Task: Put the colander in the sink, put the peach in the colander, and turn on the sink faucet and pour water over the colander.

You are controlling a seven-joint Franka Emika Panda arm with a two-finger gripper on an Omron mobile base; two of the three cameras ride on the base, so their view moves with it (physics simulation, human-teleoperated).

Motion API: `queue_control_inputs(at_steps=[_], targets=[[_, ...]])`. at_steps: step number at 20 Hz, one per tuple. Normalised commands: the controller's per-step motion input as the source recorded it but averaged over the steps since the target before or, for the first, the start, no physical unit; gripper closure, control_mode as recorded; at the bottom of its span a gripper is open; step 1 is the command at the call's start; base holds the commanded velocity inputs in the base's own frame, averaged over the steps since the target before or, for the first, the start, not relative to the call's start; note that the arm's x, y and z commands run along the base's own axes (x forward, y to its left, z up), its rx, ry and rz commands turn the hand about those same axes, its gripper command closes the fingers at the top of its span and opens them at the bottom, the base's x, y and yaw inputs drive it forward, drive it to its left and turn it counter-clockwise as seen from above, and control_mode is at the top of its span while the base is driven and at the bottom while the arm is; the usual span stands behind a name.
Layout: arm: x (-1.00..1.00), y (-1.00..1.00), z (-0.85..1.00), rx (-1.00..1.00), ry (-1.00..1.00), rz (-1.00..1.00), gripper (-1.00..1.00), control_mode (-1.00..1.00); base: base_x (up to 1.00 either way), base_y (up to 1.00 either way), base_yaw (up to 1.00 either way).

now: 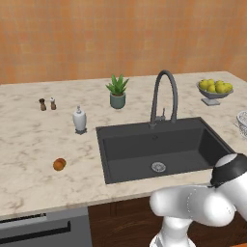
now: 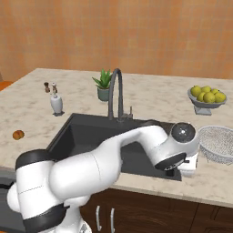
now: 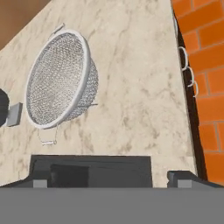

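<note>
Light is even and bright, with no glare. Shadows are faint: a soft one lies under the colander (image 3: 61,81) on the bench (image 3: 131,65) ahead of the hand. The sink (image 1: 159,144) reads dark and flat. All views are soft and low in detail, without edge distortion.
</note>
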Motion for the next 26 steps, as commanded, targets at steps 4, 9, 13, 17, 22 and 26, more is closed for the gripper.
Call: queue_control_inputs(at_steps=[4,9,13,17,22,26], targets=[[0.15,-0.58,0.01,0.17,0.01,0.00,-1.00,-1.00,0.00,0.00,0.00],[0.36,-0.47,-0.02,0.12,0.00,0.00,-1.00,-1.00,0.00,0.00,0.00],[0.57,-0.29,-0.10,0.06,0.00,0.00,-1.00,-1.00,0.00,0.00,0.00],[0.54,-0.26,-0.31,0.00,0.08,0.00,-1.00,-1.00,0.00,0.00,0.00],[0.43,-0.42,-0.30,0.03,0.05,0.00,-1.00,-1.00,0.00,0.00,0.00],[0.38,-0.42,-0.30,0.03,0.04,0.00,-1.00,-1.00,0.00,0.00,0.00]])
